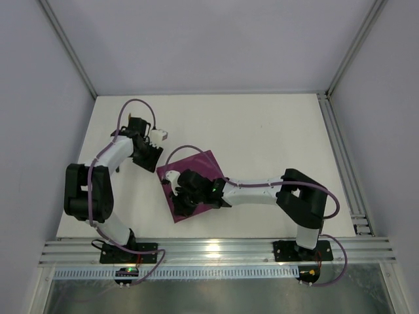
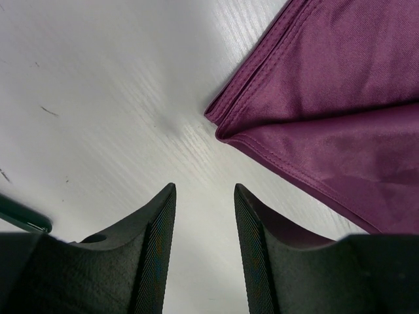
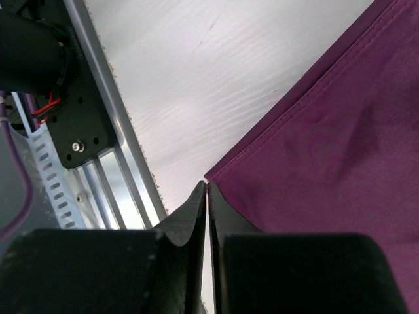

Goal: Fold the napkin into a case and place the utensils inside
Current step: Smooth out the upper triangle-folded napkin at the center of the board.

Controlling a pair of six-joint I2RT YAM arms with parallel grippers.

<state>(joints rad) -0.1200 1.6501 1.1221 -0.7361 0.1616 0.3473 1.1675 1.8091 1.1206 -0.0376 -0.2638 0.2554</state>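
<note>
Top external: right gripper [image 1: 178, 196], jaws pressed together, at the napkin [image 1: 201, 165] near corner; left gripper [image 2: 204, 196] spread beside another corner.

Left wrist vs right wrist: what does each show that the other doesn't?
Left wrist only: left jaws open, the napkin's layered folded corner, a dark handle tip at the frame edge. Right wrist only: right jaws shut at a napkin corner, the rail and a black base plate. Both: purple napkin on the white table.
</note>
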